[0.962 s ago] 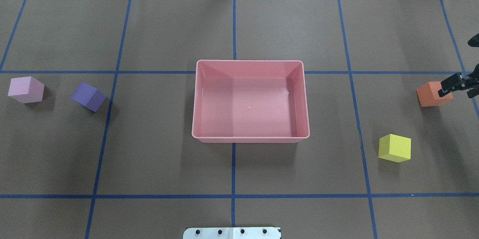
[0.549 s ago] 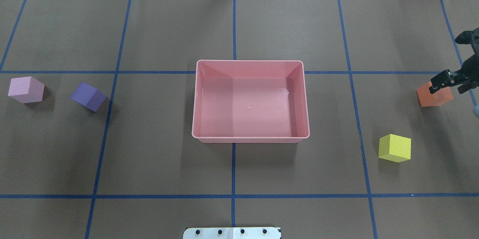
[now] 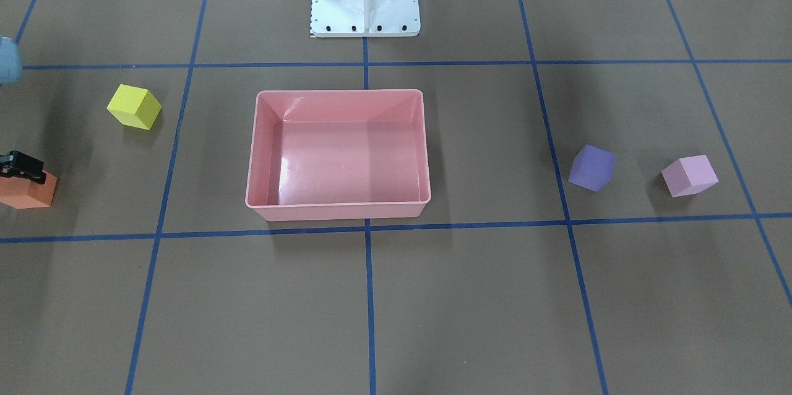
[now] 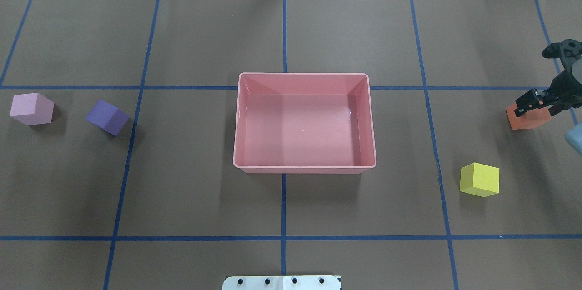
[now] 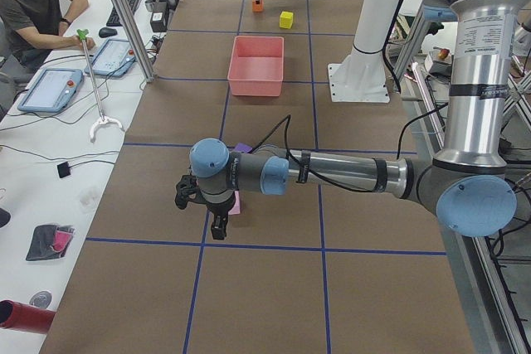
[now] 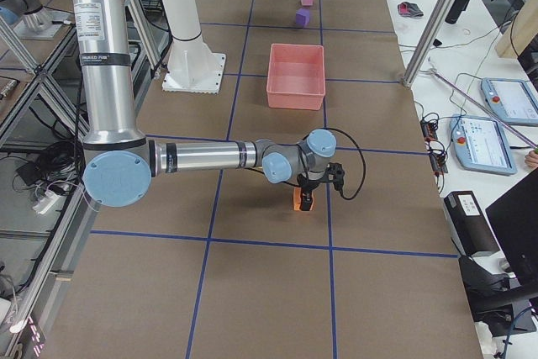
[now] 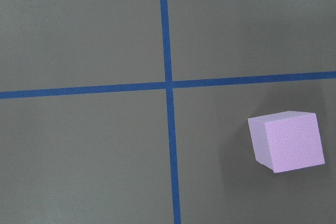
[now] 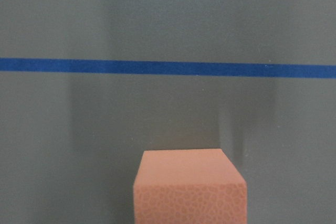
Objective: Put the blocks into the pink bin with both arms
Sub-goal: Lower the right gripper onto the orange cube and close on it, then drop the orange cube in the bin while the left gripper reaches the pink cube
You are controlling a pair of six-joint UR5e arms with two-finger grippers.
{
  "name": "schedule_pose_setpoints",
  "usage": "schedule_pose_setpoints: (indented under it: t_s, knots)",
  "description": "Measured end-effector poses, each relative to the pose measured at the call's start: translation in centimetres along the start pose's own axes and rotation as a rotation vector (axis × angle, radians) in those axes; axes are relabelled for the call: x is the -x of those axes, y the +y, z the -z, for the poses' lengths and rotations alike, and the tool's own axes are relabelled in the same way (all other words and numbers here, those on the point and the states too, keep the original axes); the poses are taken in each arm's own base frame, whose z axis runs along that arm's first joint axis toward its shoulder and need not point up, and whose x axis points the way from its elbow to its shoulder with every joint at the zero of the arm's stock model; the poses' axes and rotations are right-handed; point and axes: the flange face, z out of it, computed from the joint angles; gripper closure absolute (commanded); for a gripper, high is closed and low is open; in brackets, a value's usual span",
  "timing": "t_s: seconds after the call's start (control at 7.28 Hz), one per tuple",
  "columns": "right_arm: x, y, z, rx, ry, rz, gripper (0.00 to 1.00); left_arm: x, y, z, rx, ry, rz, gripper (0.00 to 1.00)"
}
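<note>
Moved further in from bench's right edge, right gripper (image 4: 529,100) over orange block (image 4: 531,120); can't tell jaws there or on left gripper (image 5: 207,217) by pink block (image 4: 32,108), left edge.

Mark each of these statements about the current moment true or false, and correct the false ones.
1. The pink bin holds no blocks. True.
2. The purple block lies between the light pink block and the bin. True.
3. The purple and light pink blocks touch. False: bare table shows between them.
4. The right gripper is at the purple block. False: it is at the orange block, on the opposite side of the bin.
</note>
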Motion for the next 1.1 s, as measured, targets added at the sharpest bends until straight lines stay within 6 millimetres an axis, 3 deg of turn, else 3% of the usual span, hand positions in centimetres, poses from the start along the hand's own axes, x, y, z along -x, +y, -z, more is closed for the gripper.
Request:
schedule_pose_setpoints:
  t_s: [0.14, 0.27, 0.41, 0.55, 0.82, 1.1]
  knots:
    - [-0.1, 0.0, -0.2, -0.001, -0.001, 0.001, 1.00, 0.0, 0.0, 0.0, 0.000, 0.000, 0.000, 0.00]
    - [0.0, -0.1, -0.1, -0.005, -0.005, 0.003, 1.00, -0.1, 0.0, 0.1, -0.001, 0.000, 0.000, 0.01]
    - [1.0, -0.2, 0.9, -0.024, -0.018, 0.002, 1.00, -0.1, 0.0, 0.1, -0.003, 0.002, 0.002, 0.00]
    - [3.2, -0.1, 3.4, -0.063, -0.044, -0.027, 1.00, -0.3, 0.0, 0.2, -0.005, 0.002, 0.002, 0.01]
    - [9.4, 1.1, 9.1, -0.132, -0.122, -0.155, 1.00, -0.3, 0.1, 0.2, -0.008, 0.003, -0.004, 0.00]
    - [20.0, 1.7, 11.8, -0.140, -0.217, -0.283, 1.00, -0.3, 0.0, 0.1, -0.018, 0.004, -0.015, 0.00]
